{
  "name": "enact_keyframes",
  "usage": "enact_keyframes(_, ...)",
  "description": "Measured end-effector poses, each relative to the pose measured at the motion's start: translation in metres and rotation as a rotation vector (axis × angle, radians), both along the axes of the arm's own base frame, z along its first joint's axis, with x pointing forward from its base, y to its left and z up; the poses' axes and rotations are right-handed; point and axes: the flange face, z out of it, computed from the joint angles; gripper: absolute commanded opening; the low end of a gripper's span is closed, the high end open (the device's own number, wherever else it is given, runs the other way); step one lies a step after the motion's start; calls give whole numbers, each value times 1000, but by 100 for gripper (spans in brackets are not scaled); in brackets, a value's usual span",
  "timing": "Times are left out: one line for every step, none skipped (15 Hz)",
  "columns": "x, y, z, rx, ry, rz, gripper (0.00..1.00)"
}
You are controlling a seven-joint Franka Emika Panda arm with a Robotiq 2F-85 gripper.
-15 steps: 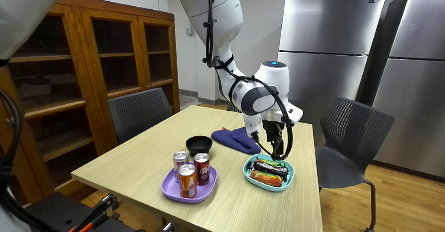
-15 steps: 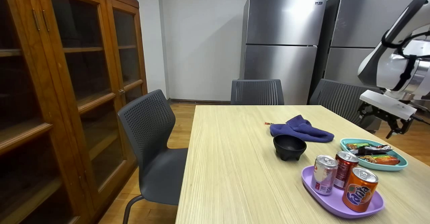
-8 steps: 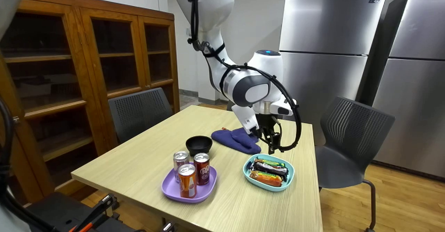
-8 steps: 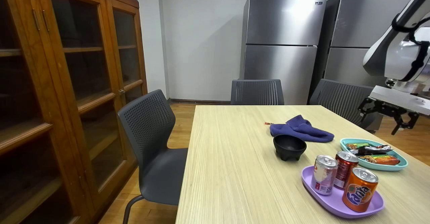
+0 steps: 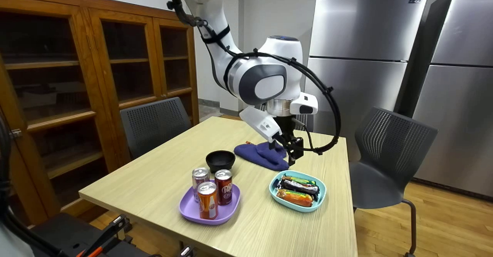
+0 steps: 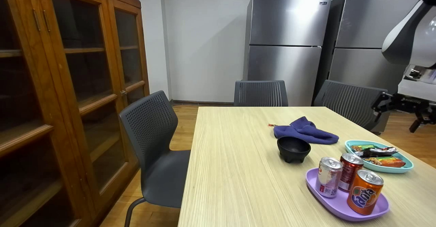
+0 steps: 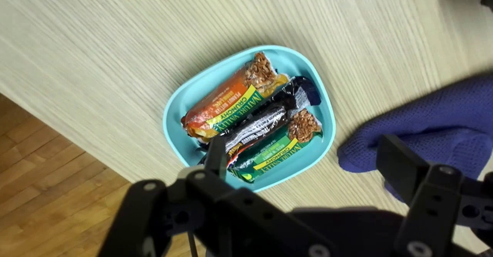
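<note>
The jaws of the gripper (image 7: pixel 302 153) are spread wide, and its fingers (image 7: pixel 402 168) are held above the table (image 6: pixel 231 172). In the wrist view the rim of a teal tray (image 7: pixel 202 87) is partly covered by one finger; in the tray an orange bar (image 7: pixel 223 103), a dark bar (image 7: pixel 258 126) and a green bar (image 7: pixel 269 155) are laid side by side, all wrapped. Just beside the tray, a folded blue cloth (image 7: pixel 435 114) is partly hidden by the other finger. From the arm (image 5: pixel 269 81) a black cable (image 5: pixel 328 91) is hung in a loose loop.

The pale, wood-grained surface is shared with a black bowl (image 5: pixel 220 160) and a purple tray (image 5: pixel 187 207), in which an orange can (image 6: pixel 364 196), a dark red can (image 5: pixel 224 189) and a pale pink can (image 6: pixel 328 179) are stood upright. The table is flanked by dark chairs (image 6: pixel 150 131); around it a wooden floor (image 7: pixel 46 195), a glazed cabinet (image 6: pixel 47 77) and two refrigerators (image 6: pixel 286 67) are seen.

Between the teal tray and one table edge only a strip of surface is left; the widest stretch of tabletop is found between the bowl and the edge by the cabinet
</note>
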Motion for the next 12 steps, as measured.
enact_keyframes(-7,5,4,-4,2,31,100)
enact_keyframes(-14,9,8,-8,4,60,100)
enact_keyframes(-20,13,11,-11,7,88,100)
enact_keyframes(-27,18,14,-14,9,116,100)
enact_keyframes(-34,23,16,-16,11,144,100)
enact_keyframes(-41,28,19,-18,14,172,100)
enact_keyframes(-48,33,21,-20,17,199,100)
enact_keyframes(-55,39,22,-24,24,222,100)
enact_keyframes(-62,43,21,-37,41,250,100)
enact_keyframes(-71,46,15,-56,73,272,100)
enact_keyframes(-80,47,7,-65,104,276,100)
enact_keyframes(-86,46,1,-67,121,277,100)
